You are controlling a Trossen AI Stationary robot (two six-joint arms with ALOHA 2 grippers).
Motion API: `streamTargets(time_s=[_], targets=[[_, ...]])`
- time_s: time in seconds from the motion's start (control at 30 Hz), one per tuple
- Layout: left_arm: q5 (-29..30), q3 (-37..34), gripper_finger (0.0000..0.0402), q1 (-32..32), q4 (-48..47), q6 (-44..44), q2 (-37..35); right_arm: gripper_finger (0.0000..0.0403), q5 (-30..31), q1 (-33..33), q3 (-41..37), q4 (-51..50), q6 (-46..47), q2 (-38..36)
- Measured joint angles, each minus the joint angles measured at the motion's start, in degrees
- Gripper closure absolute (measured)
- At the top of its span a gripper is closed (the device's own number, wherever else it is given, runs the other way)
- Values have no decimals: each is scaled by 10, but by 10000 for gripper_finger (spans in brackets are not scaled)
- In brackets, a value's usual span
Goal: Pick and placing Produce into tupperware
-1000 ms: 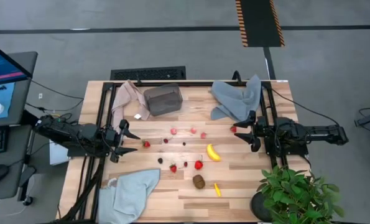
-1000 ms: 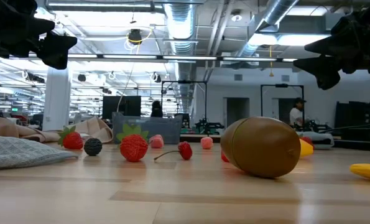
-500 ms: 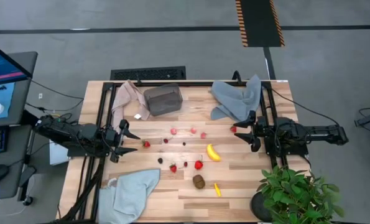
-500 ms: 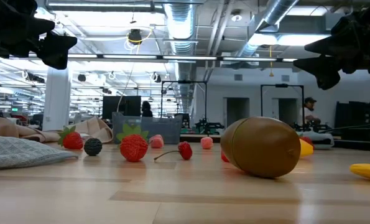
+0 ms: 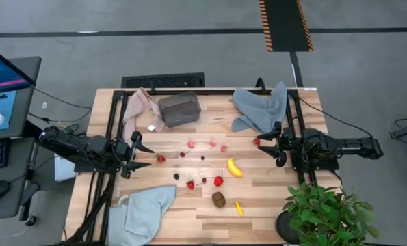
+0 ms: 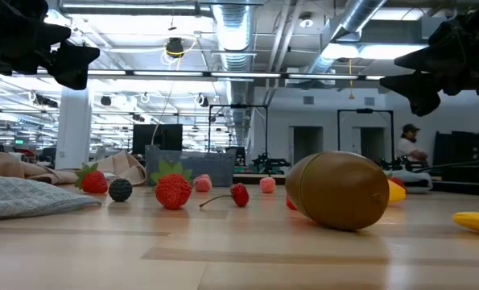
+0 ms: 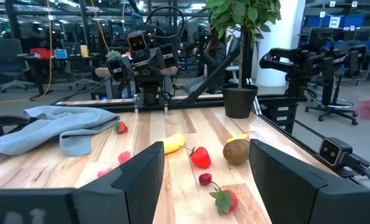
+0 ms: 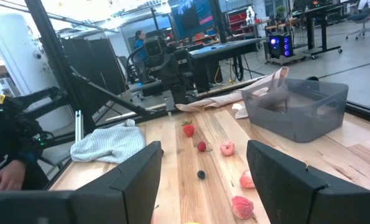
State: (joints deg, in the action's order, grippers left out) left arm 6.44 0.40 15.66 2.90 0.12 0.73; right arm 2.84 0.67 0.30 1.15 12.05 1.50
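The produce lies scattered on the wooden table: red strawberries point(image 5: 218, 181), pinkish berries point(image 5: 191, 144), a dark berry point(image 5: 176, 176), a yellow banana point(image 5: 234, 167), a brown kiwi point(image 5: 219, 199) and a small yellow piece point(image 5: 239, 208). The grey tupperware point(image 5: 179, 108) stands at the far side, left of centre. My left gripper point(image 5: 140, 156) is open above the table's left side, beside a strawberry point(image 5: 161, 158). My right gripper point(image 5: 271, 142) is open above the right side, beside another strawberry point(image 5: 256, 142). Both hold nothing.
A beige-pink cloth point(image 5: 140, 108) lies left of the tub, a grey-blue cloth point(image 5: 261, 108) at the far right, another point(image 5: 145, 208) at the near left. A potted plant point(image 5: 323, 212) stands at the near right corner. People show in the room behind.
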Motion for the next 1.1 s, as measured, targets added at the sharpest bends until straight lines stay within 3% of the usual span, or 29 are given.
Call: streamTargets(time_s=[0.63,0.87,1.1], targets=[[0,0,176,0,0,-3,0,143,2,-4,0,27,-38,0],[0,0,176,0,1,2,0,143,2,-5,0,85,77,0],[3,11,176,0,39,101,0,143,48,-18,0,137,148,0]])
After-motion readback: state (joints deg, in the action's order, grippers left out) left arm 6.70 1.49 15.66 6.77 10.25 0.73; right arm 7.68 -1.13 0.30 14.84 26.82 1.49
